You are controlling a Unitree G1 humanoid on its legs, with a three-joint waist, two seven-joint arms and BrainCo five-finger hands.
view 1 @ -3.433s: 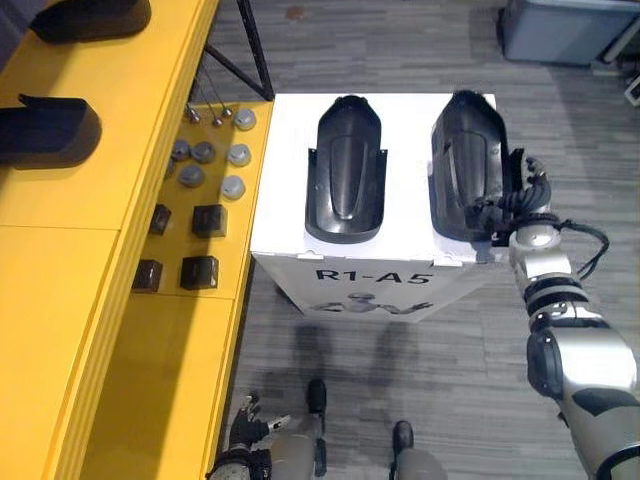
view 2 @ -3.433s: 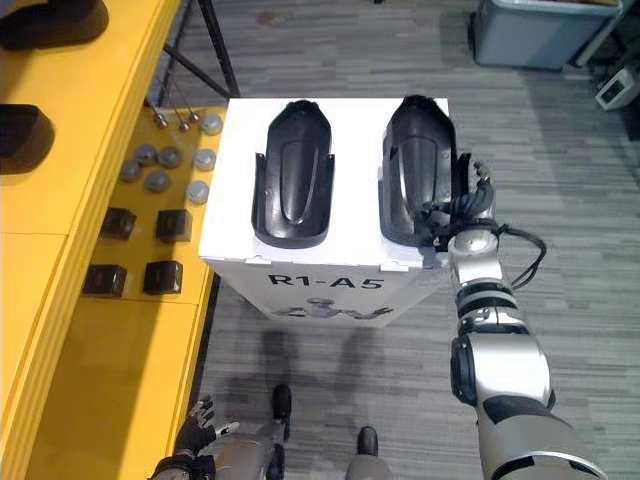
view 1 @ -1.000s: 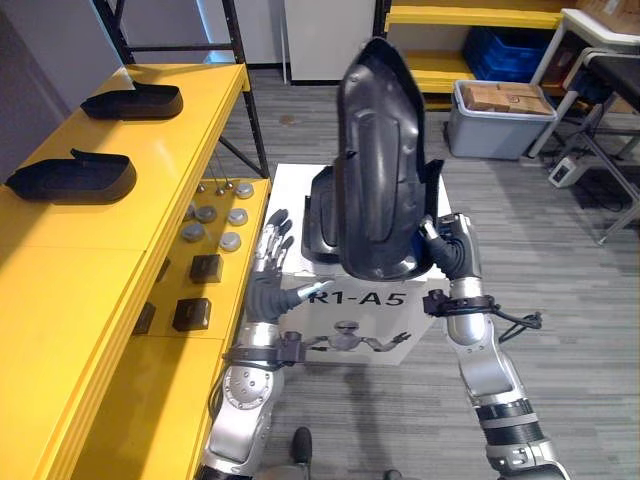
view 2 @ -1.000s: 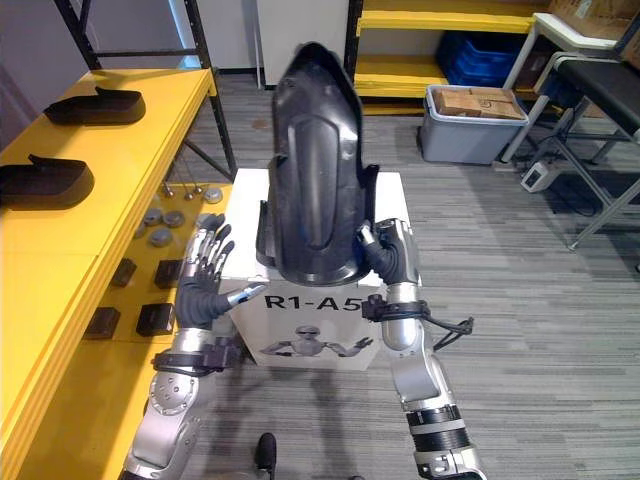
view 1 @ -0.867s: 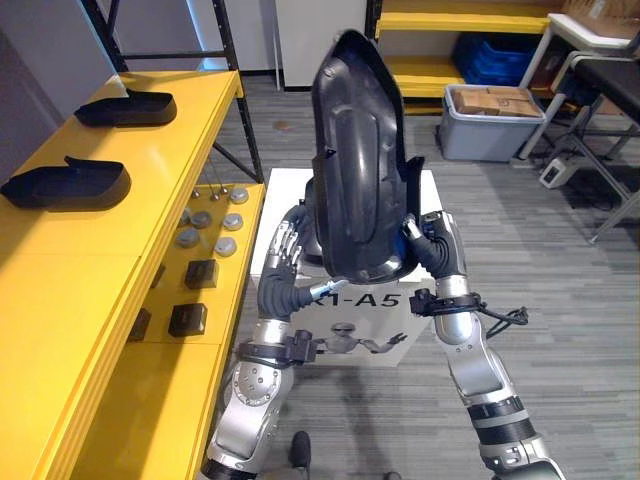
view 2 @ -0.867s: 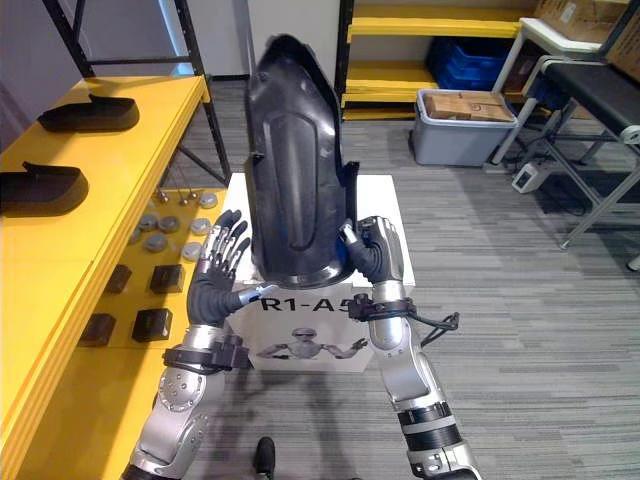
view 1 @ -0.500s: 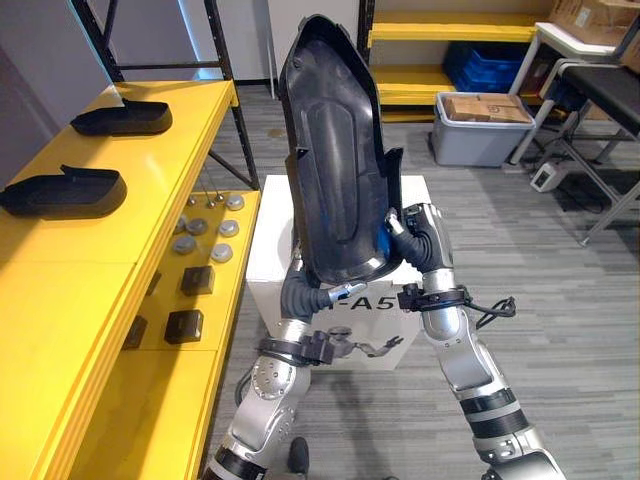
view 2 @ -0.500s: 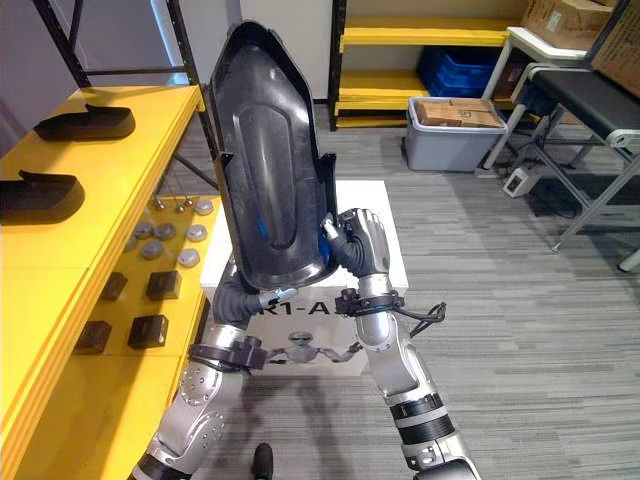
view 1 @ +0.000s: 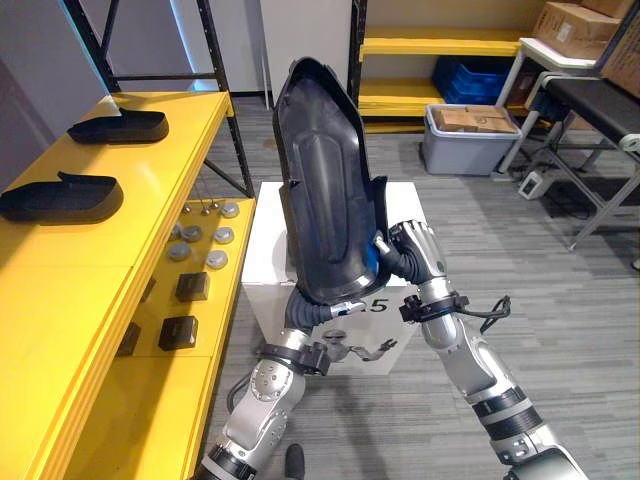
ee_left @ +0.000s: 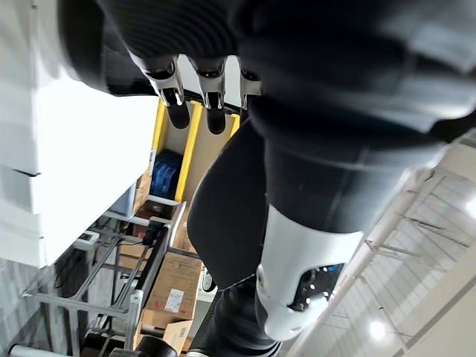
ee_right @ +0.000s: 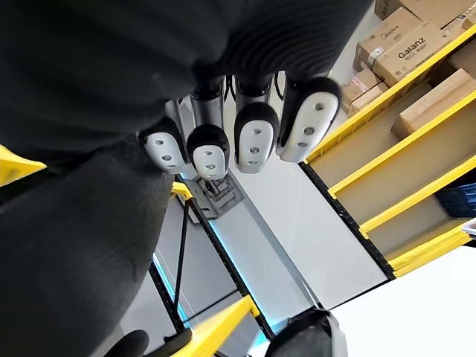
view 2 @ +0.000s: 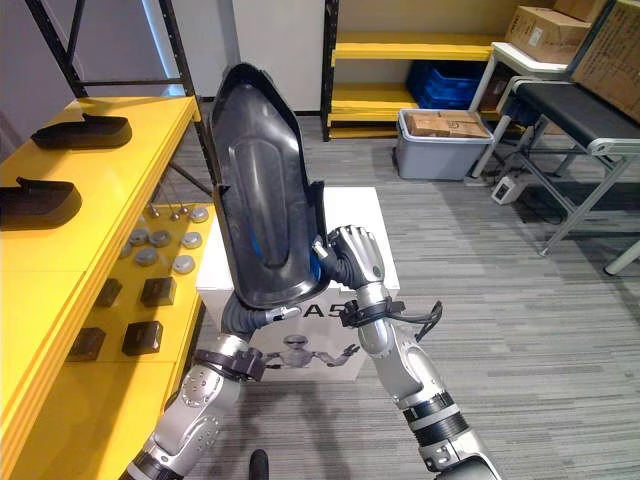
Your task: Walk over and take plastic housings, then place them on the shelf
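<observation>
**A:** What's changing right now?

**B:** I'm getting the plastic housing (view 1: 325, 180) clear of the white box (view 1: 262, 250). Seconds ago it was lying on the box's right side. Now I'm holding it upright in the air over the box's near edge.

**A:** Which hand is carrying it?

**B:** My right hand (view 1: 417, 253) is gripping the lower right rim, fingers curled round it. My left hand (view 1: 310, 306) was hanging spread beside it a second ago. It's now tucking under the bottom end, fingers looking straight in the wrist view, so it's propping, not clasping.

**A:** Meaning?

**B:** The pick looks done, I'd say. I'm still facing the carry to the yellow shelf (view 1: 70, 300), where the nearer shelved housing (view 1: 60, 197) and the farther shelved housing (view 1: 118, 126) are lying along its left edge.
</observation>
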